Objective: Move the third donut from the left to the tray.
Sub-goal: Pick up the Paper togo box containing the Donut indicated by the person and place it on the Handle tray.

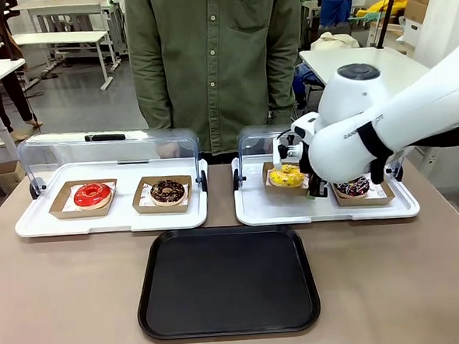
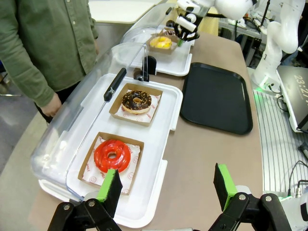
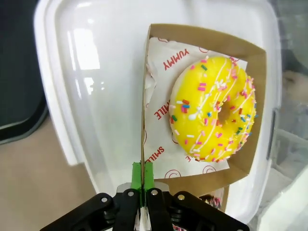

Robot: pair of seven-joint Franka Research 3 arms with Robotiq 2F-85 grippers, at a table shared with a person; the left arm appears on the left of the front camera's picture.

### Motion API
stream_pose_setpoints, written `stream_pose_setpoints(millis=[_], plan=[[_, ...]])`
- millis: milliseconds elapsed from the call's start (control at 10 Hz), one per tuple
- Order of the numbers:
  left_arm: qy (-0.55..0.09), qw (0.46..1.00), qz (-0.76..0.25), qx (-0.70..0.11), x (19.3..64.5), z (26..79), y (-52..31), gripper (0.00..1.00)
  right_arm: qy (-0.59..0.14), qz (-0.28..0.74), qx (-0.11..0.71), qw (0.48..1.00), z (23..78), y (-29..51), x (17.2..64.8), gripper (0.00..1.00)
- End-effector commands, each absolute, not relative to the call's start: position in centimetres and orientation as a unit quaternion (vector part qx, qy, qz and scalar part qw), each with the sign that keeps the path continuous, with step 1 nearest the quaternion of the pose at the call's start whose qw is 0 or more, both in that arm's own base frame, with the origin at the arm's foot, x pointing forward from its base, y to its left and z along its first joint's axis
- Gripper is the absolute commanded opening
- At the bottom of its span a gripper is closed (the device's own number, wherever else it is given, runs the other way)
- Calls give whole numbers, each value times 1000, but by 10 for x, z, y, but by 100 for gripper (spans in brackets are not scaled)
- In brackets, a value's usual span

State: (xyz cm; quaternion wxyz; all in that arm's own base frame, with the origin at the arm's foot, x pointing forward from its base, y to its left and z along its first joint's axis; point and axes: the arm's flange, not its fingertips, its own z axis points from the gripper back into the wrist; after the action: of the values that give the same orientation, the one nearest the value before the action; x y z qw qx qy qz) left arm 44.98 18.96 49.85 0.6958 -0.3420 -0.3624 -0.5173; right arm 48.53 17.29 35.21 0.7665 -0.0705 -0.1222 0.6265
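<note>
- Two white rectangular trays with clear plastic lids (image 1: 115, 219), each carrying two donuts.
- Four ring donuts in brown square cardboard holders: one red-iced donut (image 1: 92, 195), two chocolate-brown donuts (image 1: 167, 191), one yellow-iced sprinkled donut (image 3: 214, 108) on the right-hand white tray.
- One flat black rectangular tray (image 1: 227, 283), nothing on it.
- Right gripper (image 3: 142, 180): pinched tight on the yellow donut's cardboard holder wall (image 3: 143, 125).
- Left gripper (image 2: 166, 186): jaws spread, holding nothing.
- One person in a green shirt (image 1: 215, 56).

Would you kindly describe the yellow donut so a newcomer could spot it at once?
Find the black tray at the table's middle; behind it to the right sits a white tray with its clear lid up. The yellow donut sits at its left end in a cardboard holder, the only yellow icing here.
</note>
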Motion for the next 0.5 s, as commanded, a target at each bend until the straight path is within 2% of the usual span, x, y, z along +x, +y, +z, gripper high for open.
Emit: stream_pose_setpoints(millis=[0, 400], plan=[[-364, 694, -519, -341, 450, 500, 189, 100, -151, 613, -70, 772, 382, 162, 451, 2], [-364, 694, -519, -341, 450, 500, 189, 100, -173, 623, -60, 760, 418, 184, 386, 2]])
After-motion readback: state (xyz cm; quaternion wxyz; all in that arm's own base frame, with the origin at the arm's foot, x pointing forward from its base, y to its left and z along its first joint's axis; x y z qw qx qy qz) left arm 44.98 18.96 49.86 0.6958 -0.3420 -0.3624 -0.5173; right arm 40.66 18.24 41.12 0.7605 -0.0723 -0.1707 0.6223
